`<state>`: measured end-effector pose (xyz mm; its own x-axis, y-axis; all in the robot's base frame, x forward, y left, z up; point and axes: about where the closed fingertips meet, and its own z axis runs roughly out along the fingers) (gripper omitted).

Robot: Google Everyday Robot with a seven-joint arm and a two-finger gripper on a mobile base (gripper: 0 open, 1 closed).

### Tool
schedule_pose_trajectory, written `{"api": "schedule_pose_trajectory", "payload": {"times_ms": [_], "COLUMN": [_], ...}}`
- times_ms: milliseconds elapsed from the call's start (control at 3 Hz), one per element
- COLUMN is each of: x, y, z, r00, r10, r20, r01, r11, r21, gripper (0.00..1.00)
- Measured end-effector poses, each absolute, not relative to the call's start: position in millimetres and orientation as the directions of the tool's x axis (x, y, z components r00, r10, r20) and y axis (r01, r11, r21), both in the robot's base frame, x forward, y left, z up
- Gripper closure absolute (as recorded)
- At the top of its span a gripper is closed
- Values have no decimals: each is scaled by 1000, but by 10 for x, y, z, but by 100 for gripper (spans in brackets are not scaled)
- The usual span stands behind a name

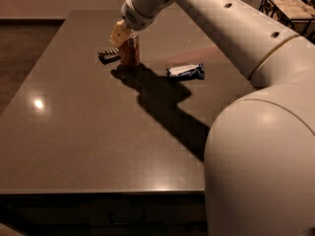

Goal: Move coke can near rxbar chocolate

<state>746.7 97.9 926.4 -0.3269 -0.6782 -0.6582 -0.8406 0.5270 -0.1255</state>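
I am working in a dim, warm-toned scene. One small bright glare spot (37,103) sits on the glossy dark grey table (74,146) at the left. The pale yellow gripper (121,33), at the top of the orange-red drink can (130,54) on the far side, and the broad white arm (236,28) throw a hard dark shadow (160,100) toward me and rightward, so light falls from the far left.

Top of coke can (131,56) behind the gripper (121,35) over it; arm (256,146) past the right edge.
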Motion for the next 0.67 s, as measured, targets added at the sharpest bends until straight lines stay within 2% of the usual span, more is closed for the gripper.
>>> {"api": "schedule_pose_trajectory", "payload": {"times_ms": [667], "x": [7542], "y": [915], "z": [9205], "r00": [-324], "r10": [-693], "r20": [-644], "r01": [-831], "r11": [533], "r21": [-156], "gripper": [1]}}
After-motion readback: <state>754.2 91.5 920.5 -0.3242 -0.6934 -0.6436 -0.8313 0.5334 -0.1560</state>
